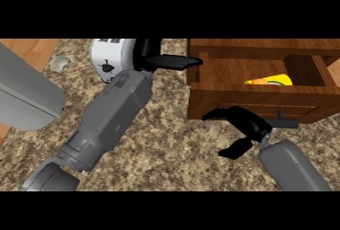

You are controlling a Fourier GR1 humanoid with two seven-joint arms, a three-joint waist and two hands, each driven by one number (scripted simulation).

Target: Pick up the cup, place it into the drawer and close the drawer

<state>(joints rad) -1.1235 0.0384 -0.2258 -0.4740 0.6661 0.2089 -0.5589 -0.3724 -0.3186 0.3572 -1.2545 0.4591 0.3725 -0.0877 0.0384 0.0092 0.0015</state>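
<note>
- The left hand [157, 57] reached toward the far edge of the speckled stone counter [153, 130], beside a white object with dark markings [106, 56]; a thumb or finger pointed right, toward the drawer.
- Whether the white object was lifted or resting on the counter could not be told.
- The right hand [242, 126] hung at the front face of the open brown wooden drawer [262, 96], fingers bent, thumb apart, holding nothing visible.
- Inside the drawer lay the yellow cup with green and orange edging.
- Judged progress: the cup appeared placed in the drawer; only closing the drawer remained.
- Count: one cup, one drawer, two hands.
- A grey appliance [26, 94] stood at the counter's left edge.
</note>
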